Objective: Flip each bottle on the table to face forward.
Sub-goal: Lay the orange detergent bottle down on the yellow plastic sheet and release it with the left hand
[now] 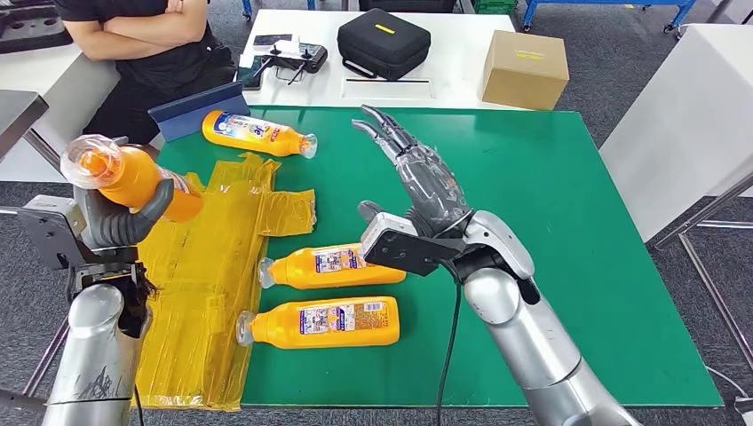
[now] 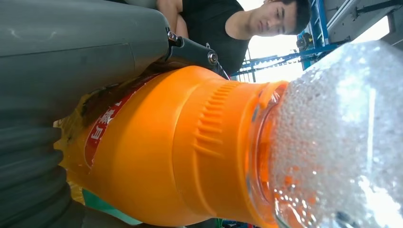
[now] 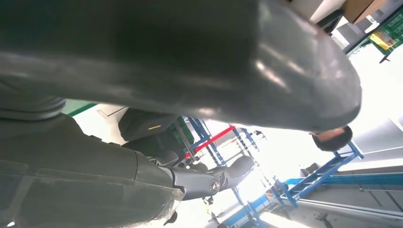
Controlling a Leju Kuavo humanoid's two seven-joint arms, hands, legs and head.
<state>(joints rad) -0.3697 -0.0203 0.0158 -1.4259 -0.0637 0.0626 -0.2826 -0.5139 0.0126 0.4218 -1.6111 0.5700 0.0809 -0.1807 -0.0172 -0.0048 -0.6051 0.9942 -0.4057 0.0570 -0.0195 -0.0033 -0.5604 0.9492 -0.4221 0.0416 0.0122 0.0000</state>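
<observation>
Nearest to us on the green counter (image 1: pixel 550 222), an orange bottle (image 1: pixel 321 322) lies on its side, label up, its clear cap pointing toward the yellow plastic sheet (image 1: pixel 209 293) that covers the counter's left part. Just beyond it a second orange bottle (image 1: pixel 333 265) lies the same way, cap on the sheet's edge, its base hidden under our right wrist.

Our left hand (image 1: pixel 120 217) holds a third bottle (image 1: pixel 133 177) lifted off the counter at the left edge, the grey thumb and fingers (image 1: pixel 155 206) wrapped around its body, clear cap tipped toward us. In the left wrist view we see that cap (image 2: pixel 342 137) beaded with droplets or foam inside, above the orange neck.

Our right hand (image 1: pixel 426 182) hovers over the middle of the counter, holding nothing, its dark fingers (image 1: pixel 386 133) stretched out and apart, pointing away.

Farther back a fourth bottle (image 1: pixel 257 133) lies on its side near the far edge, cap pointing right, beside a blue folder (image 1: pixel 197 110).

Beyond the counter a white table carries a black case (image 1: pixel 384 43) and a cardboard box (image 1: pixel 524 69). A person in black (image 1: pixel 151 44) sits with folded arms.
</observation>
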